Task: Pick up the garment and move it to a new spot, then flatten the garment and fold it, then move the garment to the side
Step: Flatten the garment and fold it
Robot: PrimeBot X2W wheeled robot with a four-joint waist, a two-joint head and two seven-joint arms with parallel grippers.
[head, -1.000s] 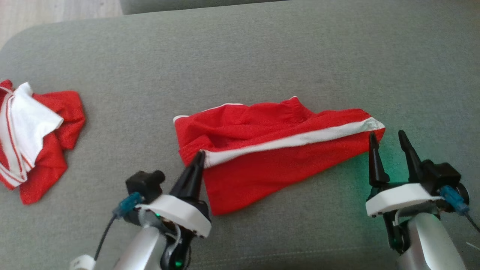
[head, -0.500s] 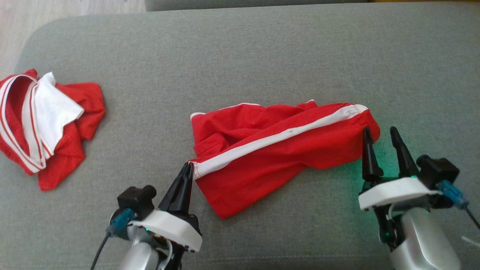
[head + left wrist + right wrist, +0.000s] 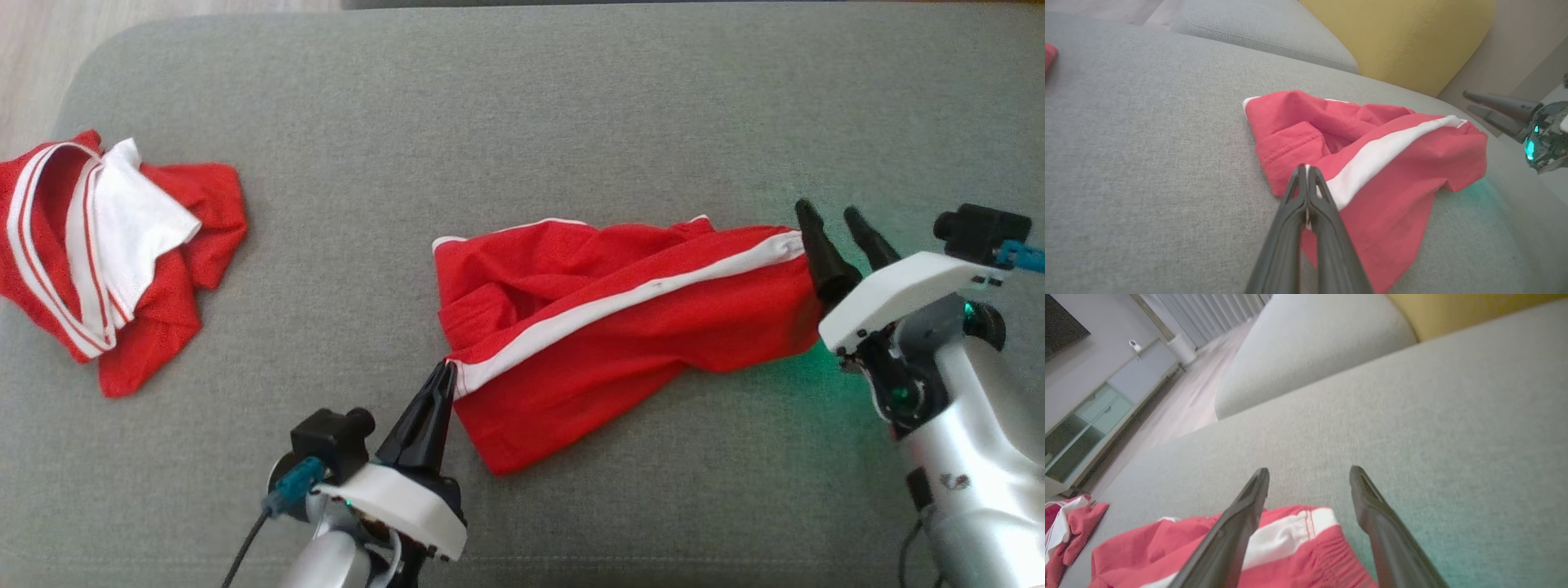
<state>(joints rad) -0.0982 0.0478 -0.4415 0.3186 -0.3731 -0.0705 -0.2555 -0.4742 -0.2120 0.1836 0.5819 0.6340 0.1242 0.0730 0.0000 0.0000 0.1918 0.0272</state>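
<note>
While the left claw (image 3: 443, 371) clenched a hem corner of the shorts (image 3: 653, 327), they lay mid-sofa (image 3: 522, 122), long axis slanting from near-left to far-right, waistband end pointing at the right claw (image 3: 827, 208), spread and empty.

Red garment (image 3: 620, 327) with white stripe on grey sofa (image 3: 522, 122).

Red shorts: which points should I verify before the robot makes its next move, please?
1. Left pincer shut on the red shorts, at the hem: ok.
2. Right pincer open at the waistband: ok.
3. Waistband low enough between its jaws to be caught: cannot tell.
4. Shorts lie flat: not ok, wrinkled.
5. Second garment apart from the shorts: ok.
</note>
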